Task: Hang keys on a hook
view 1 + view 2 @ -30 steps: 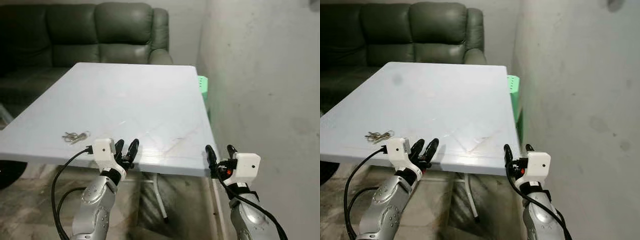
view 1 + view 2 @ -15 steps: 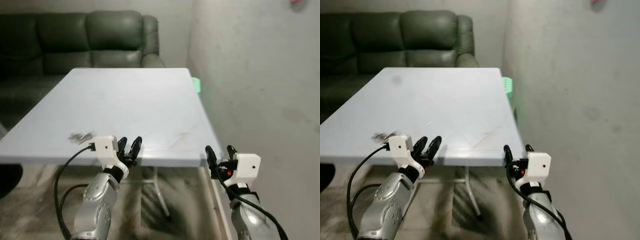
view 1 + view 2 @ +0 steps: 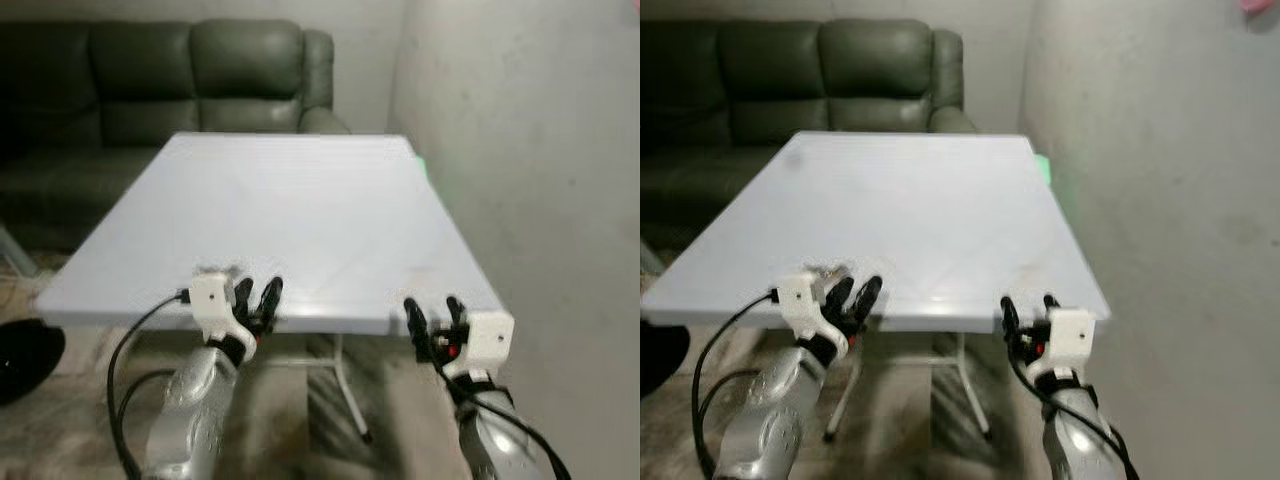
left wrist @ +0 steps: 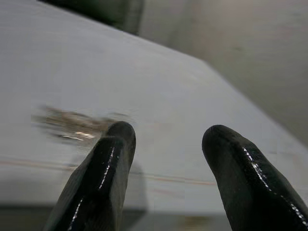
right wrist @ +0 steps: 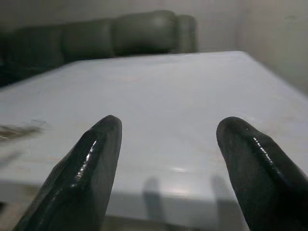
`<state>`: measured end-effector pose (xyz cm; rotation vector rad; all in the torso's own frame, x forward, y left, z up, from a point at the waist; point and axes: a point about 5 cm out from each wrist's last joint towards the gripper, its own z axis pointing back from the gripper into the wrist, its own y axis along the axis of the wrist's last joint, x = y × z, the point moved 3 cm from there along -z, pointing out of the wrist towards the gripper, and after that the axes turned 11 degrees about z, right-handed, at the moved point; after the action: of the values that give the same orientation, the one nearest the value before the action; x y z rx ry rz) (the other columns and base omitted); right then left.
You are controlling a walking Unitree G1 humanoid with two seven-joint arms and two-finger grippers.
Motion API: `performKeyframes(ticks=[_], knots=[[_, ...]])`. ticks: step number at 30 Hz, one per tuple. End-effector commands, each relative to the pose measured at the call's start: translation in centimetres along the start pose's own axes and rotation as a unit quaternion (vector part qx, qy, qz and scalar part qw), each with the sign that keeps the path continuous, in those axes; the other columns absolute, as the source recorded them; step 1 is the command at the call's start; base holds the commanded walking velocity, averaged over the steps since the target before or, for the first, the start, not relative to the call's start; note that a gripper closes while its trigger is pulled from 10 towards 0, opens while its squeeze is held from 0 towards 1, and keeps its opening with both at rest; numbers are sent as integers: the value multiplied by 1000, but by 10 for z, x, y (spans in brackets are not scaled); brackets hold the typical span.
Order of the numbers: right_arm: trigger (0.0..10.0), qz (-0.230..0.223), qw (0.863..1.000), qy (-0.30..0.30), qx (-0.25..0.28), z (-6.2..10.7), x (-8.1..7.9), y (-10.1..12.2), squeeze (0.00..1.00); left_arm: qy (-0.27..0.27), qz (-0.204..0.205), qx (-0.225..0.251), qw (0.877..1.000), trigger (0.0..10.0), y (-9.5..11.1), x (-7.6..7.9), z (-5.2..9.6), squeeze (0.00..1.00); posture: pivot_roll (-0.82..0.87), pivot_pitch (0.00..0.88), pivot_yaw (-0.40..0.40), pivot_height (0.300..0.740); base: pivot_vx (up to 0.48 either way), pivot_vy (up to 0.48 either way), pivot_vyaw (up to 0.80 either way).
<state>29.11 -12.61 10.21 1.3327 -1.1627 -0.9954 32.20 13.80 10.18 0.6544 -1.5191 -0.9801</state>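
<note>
Change: the head camera has swung since half a second ago, so the whole scene sits differently in view and is blurred; the left gripper now covers more of the keys from above, and both grippers remain at the table's near edge.
Keys [image 4: 72,126]: a small blurred metal bunch lying flat on the table, close to the near edge on the left side, just beyond the left gripper's fingertips; in the head views it peeks out behind the white wrist block.
Left gripper [image 3: 257,297]: held at the near edge of the table, fingers [image 4: 110,163] spread apart with nothing between them, pointing toward the far side; one fingertip lines up with the end of the keys, though contact cannot be judged through the blur.
Right gripper [image 3: 430,313]: at the near edge toward the right corner, well apart from the keys; fingers [image 5: 91,163] set wide apart and empty.
Table [image 3: 300,210]: pale, plain top on a thin metal leg frame, reaching from the grippers toward the sofa.
Sofa [image 3: 790,70]: dark green, padded, against the far wall behind the table.
Wall [image 3: 530,150]: grey, rough plaster, along the right side of the table.
Floor [image 3: 940,420]: mottled stone, seen below the table edge.
</note>
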Motion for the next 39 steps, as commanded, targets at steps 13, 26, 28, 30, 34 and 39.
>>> performKeyframes(ticks=[13,26,28,30,34,39], knots=[[10000,2,1000,-7,0,3,8,2,0,-9,6,-3,1000,10000,-2,10,-2,0,5,0,-19,740,0,462,0],[10000,1,1000,-5,-2,5,7,2,0,-6,6,-6,1000,10000,-4,10,-1,0,7,0,-22,740,0,463,0],[10000,1,1000,-5,-3,5,7,2,0,-5,6,-6,1000,10000,-4,10,-1,0,6,0,-22,740,0,465,0],[10000,1,1000,-4,-3,5,7,2,0,-4,6,-7,1000,10000,-4,10,-1,0,6,0,-22,740,0,463,0],[10000,-2,1000,-2,-4,5,7,1,0,-1,5,-7,1000,10000,-5,9,0,0,7,0,-24,740,0,346,0],[10000,6,1000,2,-12,7,7,-2,1000,-1,3,-8,1000,10000,-7,10,0,0,8,0,-24,740,0,0,0]])
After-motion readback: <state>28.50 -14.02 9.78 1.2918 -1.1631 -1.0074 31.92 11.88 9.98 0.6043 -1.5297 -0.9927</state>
